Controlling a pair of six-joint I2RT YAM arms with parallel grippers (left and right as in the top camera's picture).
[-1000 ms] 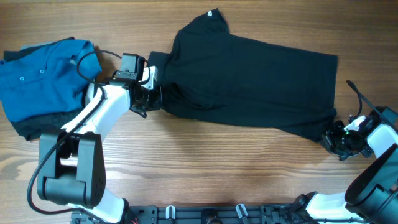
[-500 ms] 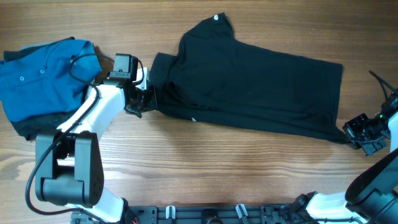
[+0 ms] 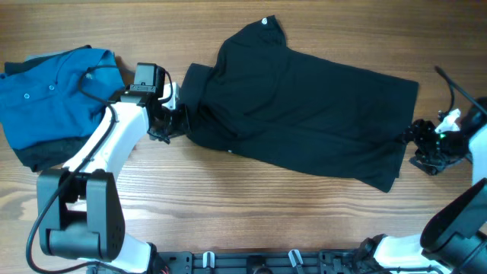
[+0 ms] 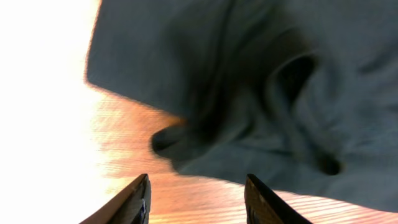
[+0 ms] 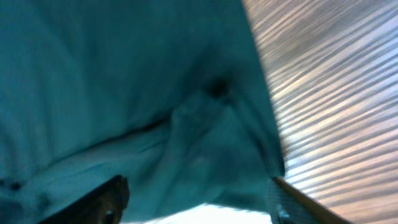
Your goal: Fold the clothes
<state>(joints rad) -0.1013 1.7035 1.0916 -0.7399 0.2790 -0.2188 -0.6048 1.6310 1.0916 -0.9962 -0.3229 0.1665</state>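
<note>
Two white-and-black arms at a wooden desk.
The left arm (image 3: 114, 141) has smooth white rounded shells, black joints and a black boxy camera block (image 3: 147, 76) at its wrist. The right arm (image 3: 478, 148) matches, trailing a thin black cable (image 3: 445, 78). Each rises from a chunky black base (image 3: 76, 228). The jaws are dark tapered wedges.

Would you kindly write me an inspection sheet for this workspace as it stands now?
Surface: wooden table, no spills seen.
Job's things: black shirt spread out diagonally, not yet folded, bunched at its left sleeve.
Clutter: blue shirt lying on a dark garment at the left edge.
Grippers: left end effector open, just short of the sleeve; right end effector open at the shirt's right edge.
Cables: left-arm cable loops over the blue shirt; right-arm cable arcs above the table.
Surroundings: black mounting rail along the near edge.
</note>
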